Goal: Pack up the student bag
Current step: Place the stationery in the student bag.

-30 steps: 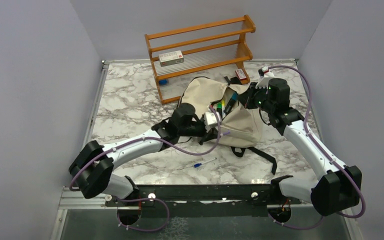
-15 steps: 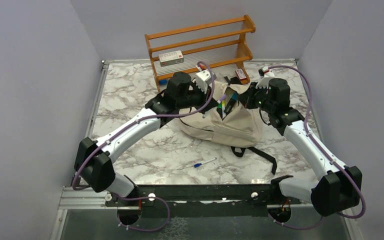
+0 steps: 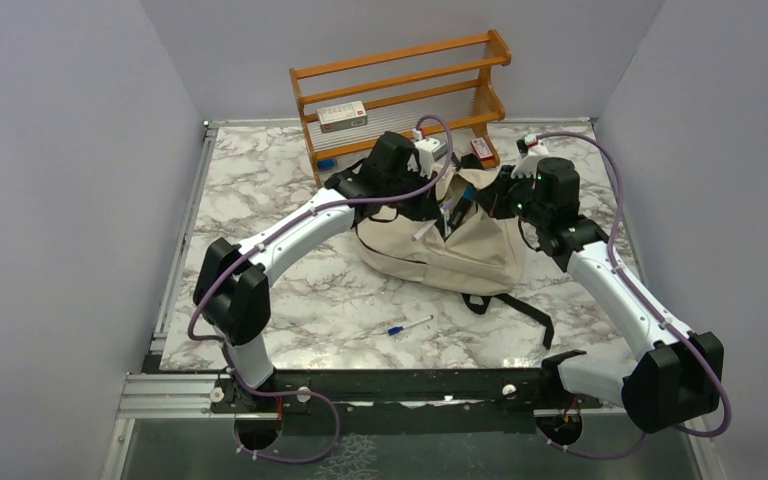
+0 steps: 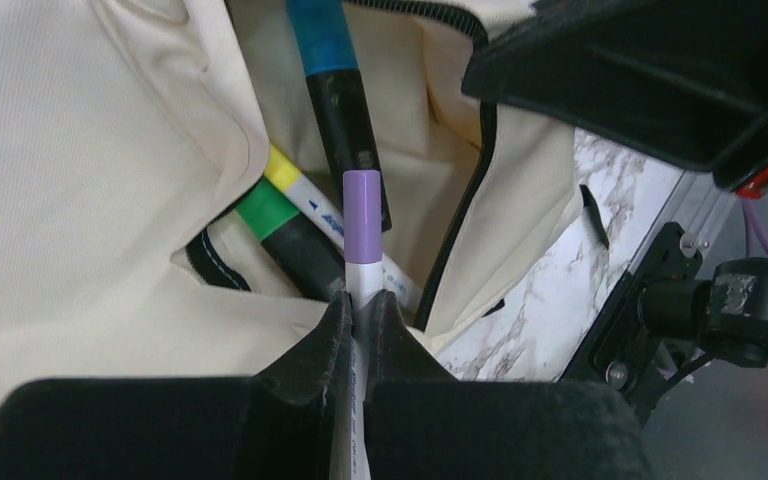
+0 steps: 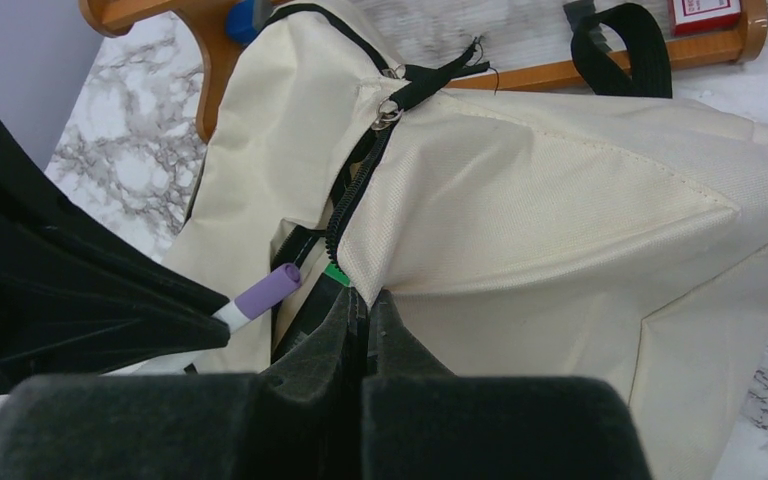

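Observation:
The student bag point(image 3: 465, 250), beige with black zippers, lies in the middle of the table with its top opening held apart. My left gripper point(image 4: 363, 305) is shut on a white marker with a purple cap point(image 4: 362, 215), whose tip points into the opening. Inside the bag lie a blue-capped marker point(image 4: 335, 90), a green one point(image 4: 270, 215) and a yellow one point(image 4: 285, 172). My right gripper point(image 5: 365, 300) is shut on the bag's fabric edge point(image 5: 560, 190) beside the zipper and holds it up. The purple marker point(image 5: 265, 290) shows just left of that edge.
A wooden rack point(image 3: 400, 95) stands right behind the bag, with a box point(image 3: 341, 115) on its shelf and a small red box point(image 3: 481, 148) at its right end. A blue pen point(image 3: 408, 326) lies on the marble in front. Black straps point(image 3: 520, 305) trail at the bag's near right.
My left arm has swung from the bag's near left side over the bag to the opening with the marker. The right arm has stayed put, holding the bag's edge.

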